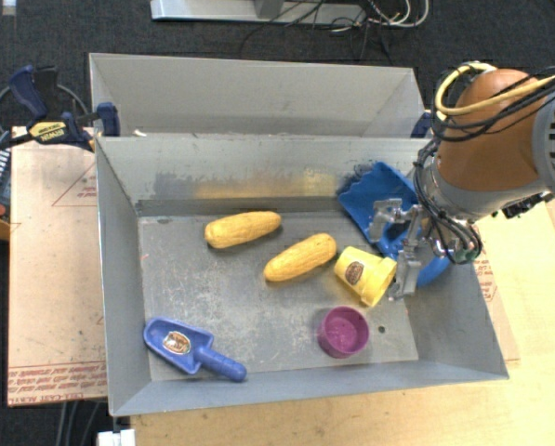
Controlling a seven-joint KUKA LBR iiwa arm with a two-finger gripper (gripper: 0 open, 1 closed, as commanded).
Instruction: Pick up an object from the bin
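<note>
Tool [400, 254] just beside yellow cup [365, 275] near right wall [463, 314]; two corn cobs leftward

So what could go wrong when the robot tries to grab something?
1. The gripper is right beside the yellow cup, which lies on its side. It is round, so it might roll away or slip out.
2. A blue plastic piece leans against the bin's right wall, under the arm. The arm could bump or drag it.
3. The purple cup stands close by and could get knocked over.
</note>
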